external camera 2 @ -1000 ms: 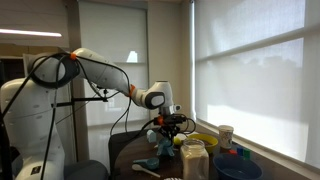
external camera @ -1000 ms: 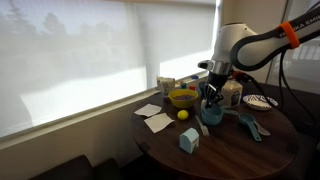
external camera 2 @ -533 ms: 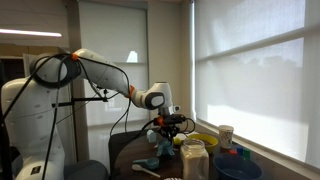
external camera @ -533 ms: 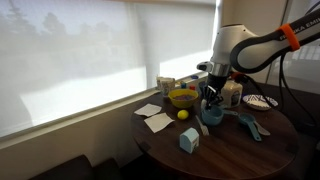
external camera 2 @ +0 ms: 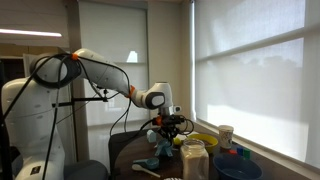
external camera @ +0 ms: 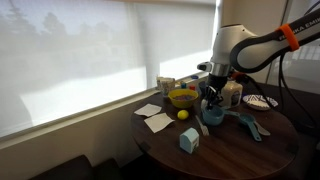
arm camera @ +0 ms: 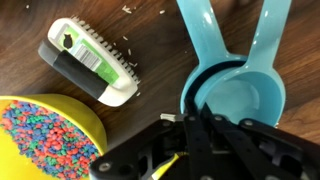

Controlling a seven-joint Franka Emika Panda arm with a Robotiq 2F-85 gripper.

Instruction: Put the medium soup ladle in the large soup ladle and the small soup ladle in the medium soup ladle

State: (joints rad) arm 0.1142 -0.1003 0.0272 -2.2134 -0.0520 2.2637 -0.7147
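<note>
In the wrist view two teal-blue scoops sit nested on the dark wooden table. The large soup ladle [arm camera: 203, 35] is the outer one, with its handle pointing up on the left. The medium soup ladle [arm camera: 245, 100] lies in its bowl, with its handle up on the right. My gripper [arm camera: 200, 125] is right over the near rim, fingers close together and seemingly pinching the medium ladle's wall. It shows low over the teal bowl in both exterior views [external camera: 210, 98] [external camera 2: 168, 128]. The small soup ladle [external camera: 250, 126] lies apart on the table.
A yellow bowl [arm camera: 85, 120] of coloured bits stands beside the ladles, also in an exterior view [external camera: 182, 97]. A white brush [arm camera: 90, 60] lies nearby. White napkins [external camera: 155, 120], a yellow ball [external camera: 183, 114], a pale blue block [external camera: 188, 140], a plate [external camera: 260, 101] and a jar [external camera 2: 193, 160] share the round table.
</note>
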